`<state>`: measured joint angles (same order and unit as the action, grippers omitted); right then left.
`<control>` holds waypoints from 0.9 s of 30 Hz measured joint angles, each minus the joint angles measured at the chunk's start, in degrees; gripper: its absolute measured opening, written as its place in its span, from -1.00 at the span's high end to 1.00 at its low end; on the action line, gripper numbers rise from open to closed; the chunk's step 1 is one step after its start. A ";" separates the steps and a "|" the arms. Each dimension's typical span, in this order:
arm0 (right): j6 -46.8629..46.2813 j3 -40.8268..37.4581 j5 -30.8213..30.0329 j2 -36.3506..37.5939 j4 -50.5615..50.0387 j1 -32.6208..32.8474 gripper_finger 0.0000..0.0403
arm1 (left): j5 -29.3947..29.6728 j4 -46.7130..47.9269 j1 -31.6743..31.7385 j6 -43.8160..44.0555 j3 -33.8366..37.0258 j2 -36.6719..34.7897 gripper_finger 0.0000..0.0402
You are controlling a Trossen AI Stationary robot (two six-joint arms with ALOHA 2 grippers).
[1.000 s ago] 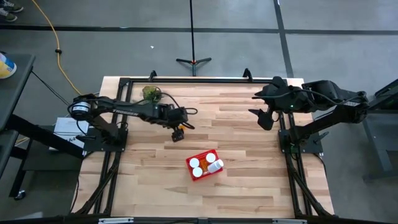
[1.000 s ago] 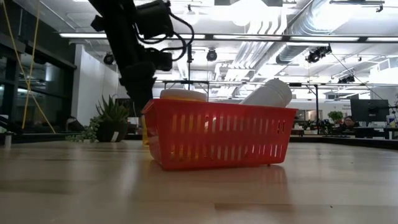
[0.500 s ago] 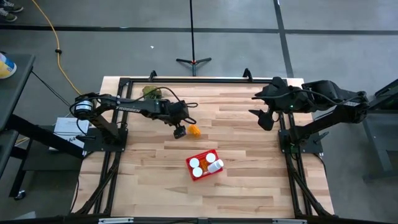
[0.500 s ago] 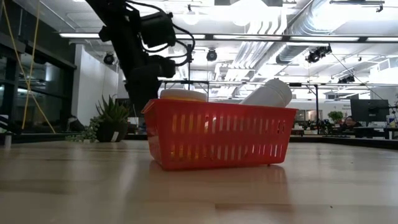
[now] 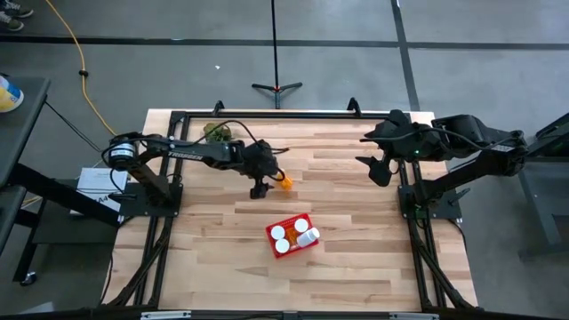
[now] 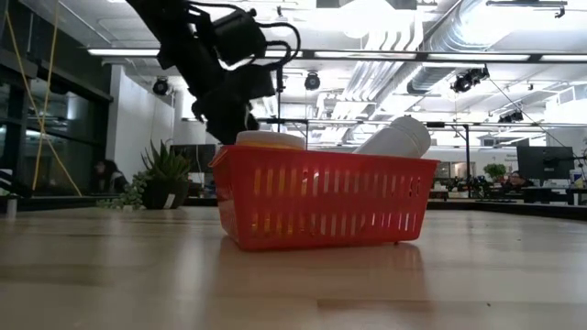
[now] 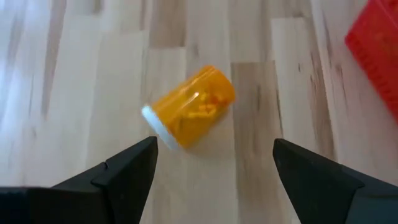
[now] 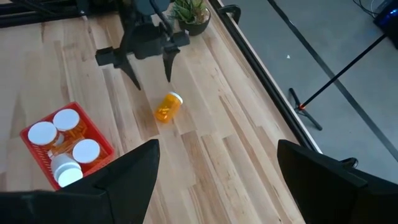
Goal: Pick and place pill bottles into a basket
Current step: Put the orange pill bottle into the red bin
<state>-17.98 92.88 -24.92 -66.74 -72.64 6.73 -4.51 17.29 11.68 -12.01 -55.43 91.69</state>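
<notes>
Pale wooden plank surface (image 5: 338, 258): butcher-block strips, smooth, faint satin sheen in the low view. Small red rectangular plastic basket (image 6: 321, 209): slotted walls, slightly glossy. Lying pill bottle (image 7: 189, 107): translucent orange plastic body, smooth and shiny, matt white plastic cap. White round caps in basket (image 8: 42, 132): matt, smooth plastic. Left gripper (image 7: 211, 168): wide-spread dark fingers (image 7: 124, 171), matt, look like hard plastic. Black frame rail (image 5: 267, 115) at the surface edge: metal-looking, dull finish.
</notes>
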 joint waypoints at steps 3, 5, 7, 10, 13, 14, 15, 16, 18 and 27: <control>-0.25 0.00 0.21 0.00 0.00 -0.01 -0.57 | -1.02 0.31 0.00 -7.95 0.12 0.77 -0.76; -1.25 0.00 0.37 0.00 0.00 -0.01 -0.57 | -1.07 -1.77 -0.02 -12.29 -0.36 1.91 -0.76; -1.79 0.00 0.49 0.00 -0.02 -0.01 -0.57 | -1.31 -0.46 0.70 -14.26 -0.99 3.14 -0.76; -2.84 0.00 1.30 0.00 0.00 0.01 -0.57 | -2.25 -0.54 1.66 -17.22 -3.74 6.28 -0.76; -3.94 0.00 1.40 -0.06 -0.02 0.01 -0.57 | -2.77 2.32 2.33 -20.31 -8.07 9.23 -0.76; -4.43 0.00 1.61 -0.07 -0.02 -0.01 -0.57 | -2.75 4.15 2.79 -21.87 -9.42 10.12 -0.76; -4.81 0.00 1.70 -0.07 -0.06 -0.01 -0.57 | -2.82 5.67 3.03 -23.20 -10.95 11.08 -0.76; -5.01 0.00 1.75 -0.07 -0.19 -0.01 -0.57 | -3.14 7.06 3.09 -23.98 -12.46 11.94 -0.76; -5.48 0.00 2.01 -0.07 -0.34 -0.01 -0.57 | -4.37 11.76 3.87 -25.31 -14.76 12.84 -0.76; -5.81 0.00 3.01 -0.07 -0.42 -0.01 -0.57 | -7.32 23.59 4.04 -34.53 -16.03 14.54 -0.76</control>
<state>-23.79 92.88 -21.91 -66.81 -73.06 6.72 -11.83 40.88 15.73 -46.54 -71.46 106.23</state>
